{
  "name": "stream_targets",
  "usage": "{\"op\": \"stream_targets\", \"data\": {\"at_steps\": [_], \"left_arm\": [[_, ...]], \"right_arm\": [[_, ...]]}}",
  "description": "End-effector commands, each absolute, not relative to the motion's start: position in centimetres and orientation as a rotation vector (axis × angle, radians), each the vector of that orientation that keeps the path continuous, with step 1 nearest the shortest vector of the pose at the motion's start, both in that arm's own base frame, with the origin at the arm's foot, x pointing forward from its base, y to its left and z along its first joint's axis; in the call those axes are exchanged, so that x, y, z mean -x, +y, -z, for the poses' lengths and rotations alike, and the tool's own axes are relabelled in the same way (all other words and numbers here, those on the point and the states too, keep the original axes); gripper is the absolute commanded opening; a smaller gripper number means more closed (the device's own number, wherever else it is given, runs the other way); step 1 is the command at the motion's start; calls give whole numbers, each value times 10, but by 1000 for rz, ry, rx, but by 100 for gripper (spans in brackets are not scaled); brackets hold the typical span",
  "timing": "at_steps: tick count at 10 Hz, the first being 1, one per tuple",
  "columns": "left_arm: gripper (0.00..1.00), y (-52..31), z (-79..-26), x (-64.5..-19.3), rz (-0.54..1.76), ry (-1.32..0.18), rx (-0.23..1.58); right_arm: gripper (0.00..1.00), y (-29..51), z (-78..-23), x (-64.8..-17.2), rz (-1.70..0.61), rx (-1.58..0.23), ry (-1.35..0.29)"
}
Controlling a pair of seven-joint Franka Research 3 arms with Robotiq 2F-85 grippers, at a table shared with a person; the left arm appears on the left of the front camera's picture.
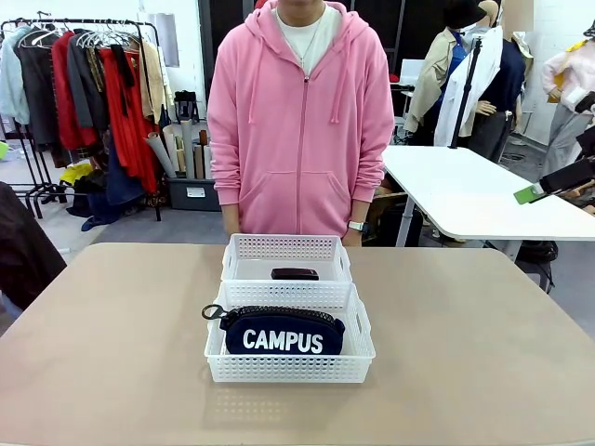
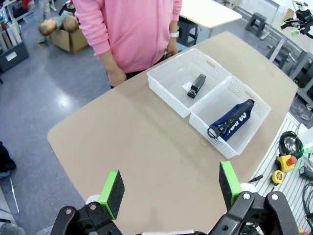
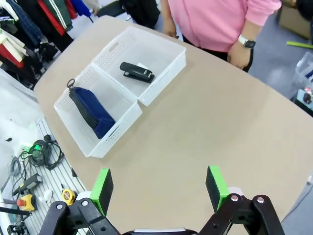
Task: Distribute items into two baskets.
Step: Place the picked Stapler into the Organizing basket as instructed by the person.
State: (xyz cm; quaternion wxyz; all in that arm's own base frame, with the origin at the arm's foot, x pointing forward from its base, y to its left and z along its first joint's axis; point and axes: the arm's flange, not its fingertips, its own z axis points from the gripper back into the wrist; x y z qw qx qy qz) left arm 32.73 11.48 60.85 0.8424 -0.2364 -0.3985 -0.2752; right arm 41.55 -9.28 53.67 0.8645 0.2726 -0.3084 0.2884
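Items: navy pouch (image 1: 284, 333) lay lengthwise in near basket (image 1: 289, 368); black stapler (image 1: 295, 274) in far basket (image 1: 286, 247) touching behind it | Grippers: left gripper (image 2: 171, 192), right gripper (image 3: 159, 188) both spread apart, empty, well back from near basket, neither evidently nearer | Judgement: distribution appeared complete.

Two baskets end to end at mid-table (image 1: 112, 353), touching: nearer basket (image 1: 290, 370) toward the robot's side, farther basket (image 1: 286, 249) behind it, toward the person (image 1: 299, 121) at the far edge. Zip pouch (image 1: 284, 332) inside the nearer basket, on its long edge, crosswise, pull loop to the left. Stapler (image 1: 295, 274) flat inside the farther basket, near the shared wall.
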Motion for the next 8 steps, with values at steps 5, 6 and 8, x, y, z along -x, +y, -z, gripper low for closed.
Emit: {"op": "stream_targets", "data": {"at_steps": [5, 6, 8], "left_arm": [[100, 115, -609, -327, 586, -852, 503], [100, 115, -609, -327, 586, -852, 503], [100, 115, -609, -327, 586, -852, 503]], "right_arm": [[100, -92, -536, -420, -608, -576, -629], [100, -92, -536, -420, -608, -576, -629], [100, -92, -536, -420, -608, -576, -629]]}}
